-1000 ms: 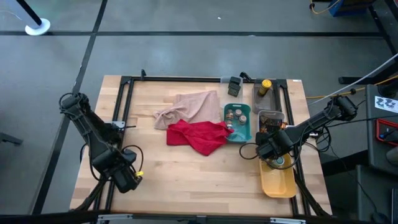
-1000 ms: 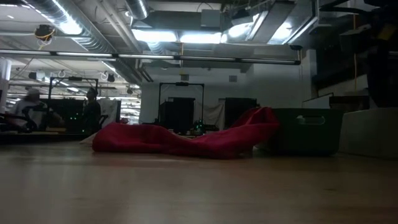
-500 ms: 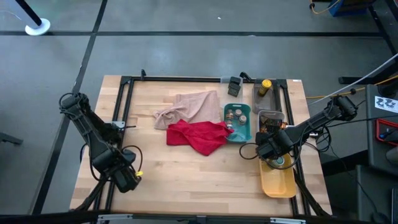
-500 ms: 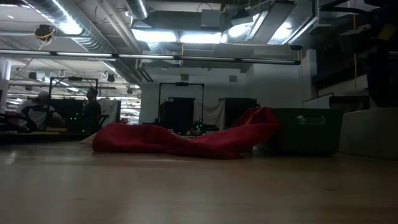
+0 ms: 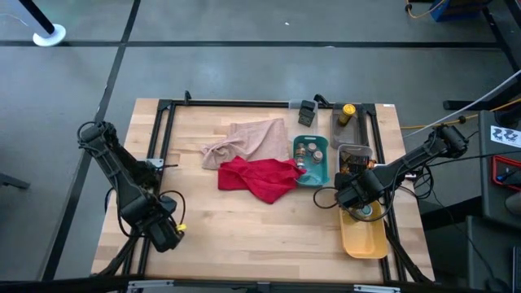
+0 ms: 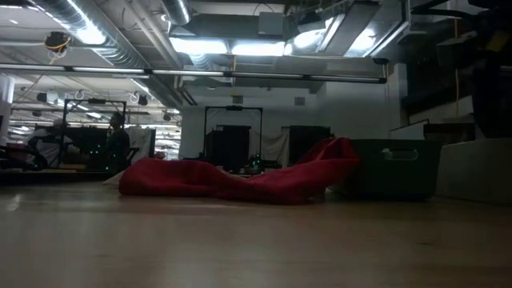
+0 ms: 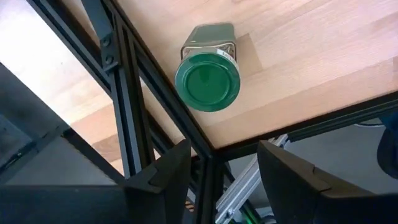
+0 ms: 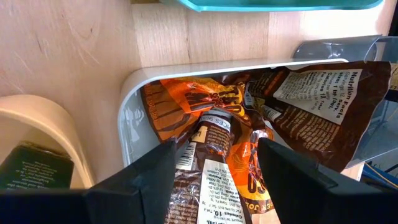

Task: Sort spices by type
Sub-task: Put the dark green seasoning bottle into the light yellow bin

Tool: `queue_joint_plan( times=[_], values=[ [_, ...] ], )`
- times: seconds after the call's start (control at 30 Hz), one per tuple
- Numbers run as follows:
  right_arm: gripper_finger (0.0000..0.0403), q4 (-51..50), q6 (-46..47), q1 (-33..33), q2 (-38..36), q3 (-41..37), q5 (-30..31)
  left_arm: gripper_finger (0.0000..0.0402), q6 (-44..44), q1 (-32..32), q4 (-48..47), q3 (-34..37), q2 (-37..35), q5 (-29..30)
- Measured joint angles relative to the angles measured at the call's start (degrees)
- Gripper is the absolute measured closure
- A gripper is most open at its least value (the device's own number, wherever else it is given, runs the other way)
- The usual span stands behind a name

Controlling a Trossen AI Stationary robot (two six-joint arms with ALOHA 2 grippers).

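My left gripper (image 7: 224, 180) hangs open above the table's near left corner (image 5: 167, 232), and a green-lidded jar (image 7: 207, 78) stands on the wood a little beyond its fingers. My right gripper (image 8: 214, 180) is open over the clear tray (image 5: 354, 155). Its fingers stand on either side of the top brown-orange sachet (image 8: 214, 146) of a pile. Several small jars (image 5: 308, 151) sit in the teal tray (image 5: 313, 179). Another jar (image 8: 34, 165) lies in the yellow tray (image 5: 364, 240). A yellow-capped bottle (image 5: 348, 111) stands at the far right.
A red cloth (image 5: 260, 177) and a beige cloth (image 5: 248, 138) lie crumpled mid-table, left of the teal tray. A black metal frame (image 7: 124, 99) runs along the table's edges, close beside the green-lidded jar. Bare wood lies between the cloths and the near edge.
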State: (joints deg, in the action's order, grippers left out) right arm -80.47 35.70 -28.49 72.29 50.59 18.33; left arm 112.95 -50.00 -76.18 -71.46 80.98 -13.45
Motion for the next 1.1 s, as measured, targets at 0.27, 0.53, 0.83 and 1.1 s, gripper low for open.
queue_joint_plan(
  times=[0.27, 0.53, 0.83, 1.1],
  values=[
    [0.0178, 0.02, 0.0, 0.0, 0.0, 0.0, 0.0, 0.0233, -6.96, 0.07, 0.5, 0.0, 0.07, 3.74],
    [0.0178, 0.0, 0.0, 0.01, 0.0, 0.0, -0.53, 0.0233, -3.68, 0.07, -1.25, 0.15, 0.07, 2.54],
    [0.0178, 0.0, 0.0, 0.02, 0.0, 0.0, -1.51, 0.0233, -2.42, 0.34, 8.12, 6.91, 0.14, -4.39],
    [0.0178, 0.02, -0.01, 0.01, 0.0, 0.0, -1.51, 0.0233, -5.07, -0.25, 8.08, 7.45, 0.12, -3.97]
  ],
)
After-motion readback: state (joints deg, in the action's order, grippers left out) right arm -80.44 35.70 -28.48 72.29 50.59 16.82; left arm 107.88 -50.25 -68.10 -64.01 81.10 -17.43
